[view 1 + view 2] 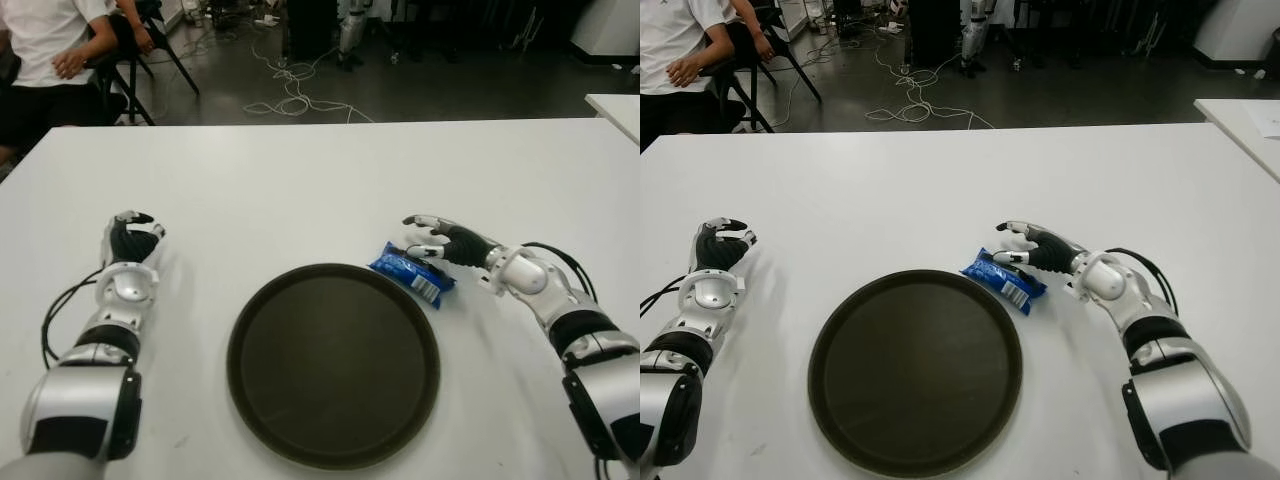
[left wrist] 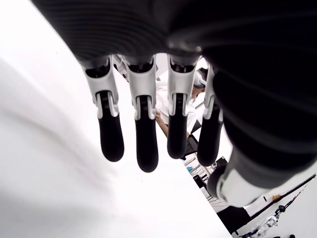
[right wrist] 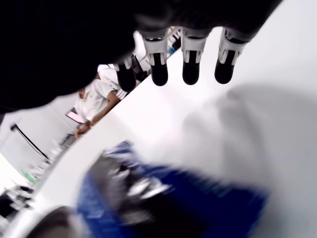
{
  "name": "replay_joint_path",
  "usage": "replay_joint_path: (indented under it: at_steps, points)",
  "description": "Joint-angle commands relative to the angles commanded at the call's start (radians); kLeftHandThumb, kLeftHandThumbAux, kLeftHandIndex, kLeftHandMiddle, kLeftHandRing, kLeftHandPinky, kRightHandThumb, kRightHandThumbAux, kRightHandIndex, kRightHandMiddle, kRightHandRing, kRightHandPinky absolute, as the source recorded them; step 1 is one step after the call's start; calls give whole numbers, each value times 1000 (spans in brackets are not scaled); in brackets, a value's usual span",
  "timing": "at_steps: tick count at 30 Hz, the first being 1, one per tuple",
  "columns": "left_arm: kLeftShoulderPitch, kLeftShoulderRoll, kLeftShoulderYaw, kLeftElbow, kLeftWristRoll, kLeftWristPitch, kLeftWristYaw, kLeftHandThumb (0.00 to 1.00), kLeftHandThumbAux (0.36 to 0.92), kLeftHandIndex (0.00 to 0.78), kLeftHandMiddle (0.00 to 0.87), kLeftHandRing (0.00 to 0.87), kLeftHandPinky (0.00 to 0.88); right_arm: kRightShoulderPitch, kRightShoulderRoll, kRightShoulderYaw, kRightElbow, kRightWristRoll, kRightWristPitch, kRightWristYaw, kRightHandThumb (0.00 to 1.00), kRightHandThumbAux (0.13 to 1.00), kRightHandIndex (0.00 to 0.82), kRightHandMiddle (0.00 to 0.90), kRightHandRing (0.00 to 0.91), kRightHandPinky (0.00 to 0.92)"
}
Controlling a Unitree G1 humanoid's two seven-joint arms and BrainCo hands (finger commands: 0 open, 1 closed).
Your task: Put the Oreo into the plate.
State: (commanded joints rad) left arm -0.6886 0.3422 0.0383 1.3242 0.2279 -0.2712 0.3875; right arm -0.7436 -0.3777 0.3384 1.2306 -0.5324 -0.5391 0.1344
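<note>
A blue Oreo packet [image 1: 412,272] lies on the white table [image 1: 300,190], its near end at the upper right rim of the round dark plate [image 1: 330,370]. My right hand [image 1: 425,238] is just behind and to the right of the packet, fingers spread toward it and holding nothing. In the right wrist view the fingertips [image 3: 190,69] point out straight above the table, and the packet [image 3: 163,203] shows blurred below the palm. My left hand [image 1: 130,240] shows idle at the left of the plate, its fingers [image 2: 143,134] relaxed and holding nothing.
A person [image 1: 50,50] sits on a chair beyond the table's far left corner. Cables [image 1: 290,95] lie on the floor behind the table. The corner of another white table [image 1: 615,105] shows at the far right.
</note>
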Motion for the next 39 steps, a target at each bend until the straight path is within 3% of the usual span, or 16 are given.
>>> replay_joint_path:
  at_steps: [13, 25, 39]
  points:
    - [-2, -2, 0, -1, -1, 0, 1, 675, 720, 399, 291, 330, 356, -13, 11, 76, -13, -63, 103, -74, 0, 252, 0, 31, 0, 0]
    - [-1, -2, 7, -1, -8, -2, -3, 676, 720, 399, 290, 328, 358, -9, 14, 100, -39, -61, 155, -62, 0, 235, 0, 1, 0, 0]
    - [0, -2, 16, 0, -8, -5, -11, 675, 720, 399, 287, 326, 352, -3, 21, 101, -56, -55, 192, -63, 58, 283, 0, 0, 0, 0]
